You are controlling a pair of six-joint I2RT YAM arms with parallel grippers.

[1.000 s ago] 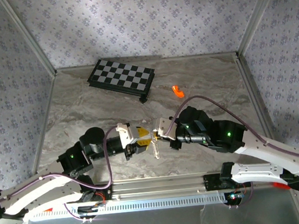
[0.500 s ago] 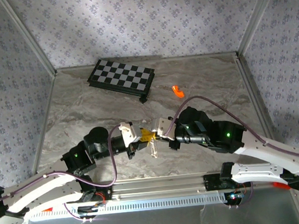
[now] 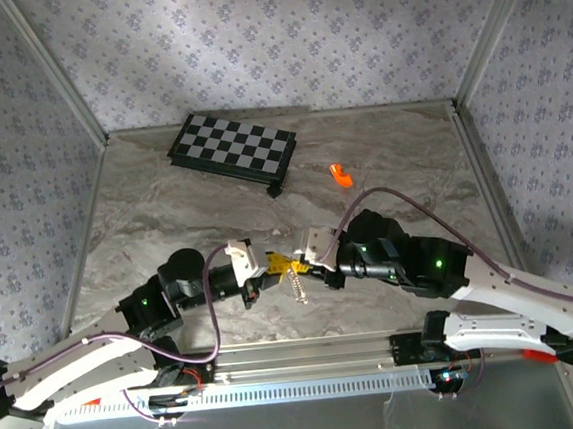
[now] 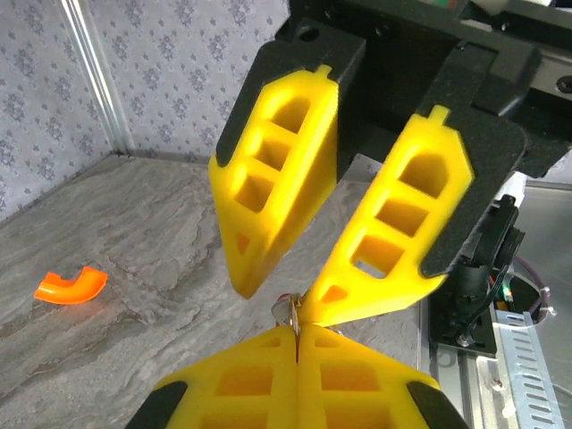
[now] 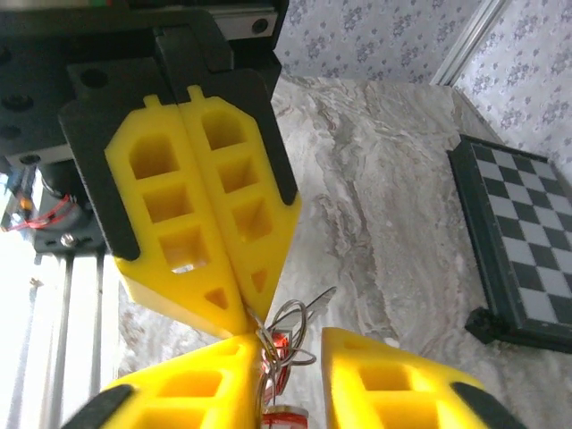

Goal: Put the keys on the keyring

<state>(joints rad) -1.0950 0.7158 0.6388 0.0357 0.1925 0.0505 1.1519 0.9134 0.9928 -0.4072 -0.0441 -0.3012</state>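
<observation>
My left gripper (image 3: 274, 266) and right gripper (image 3: 299, 265) meet tip to tip high over the table's near middle. The left gripper (image 4: 296, 329) is shut on the silver keyring (image 4: 291, 313), whose thin edge pokes out between its pads. In the right wrist view the keyring (image 5: 299, 323) shows as wire loops, with a red key (image 5: 286, 347) hanging on or behind them; I cannot tell which. A second red piece (image 5: 284, 416) shows at the bottom edge. The right gripper (image 5: 295, 357) is open around them, its left finger (image 5: 210, 380) touching the ring. The chain (image 3: 299, 288) dangles below.
A black-and-white chequered board (image 3: 233, 149) lies at the back of the table, also seen as the board (image 5: 518, 241) in the right wrist view. A bright orange curved piece (image 3: 340, 175) lies right of it, the orange piece (image 4: 70, 286) on bare marble. Metal frame posts stand at the corners.
The left arm pushed slightly right, then eased back and lower. Both grippers stayed tip to tip. The dangling chain swung a little.
</observation>
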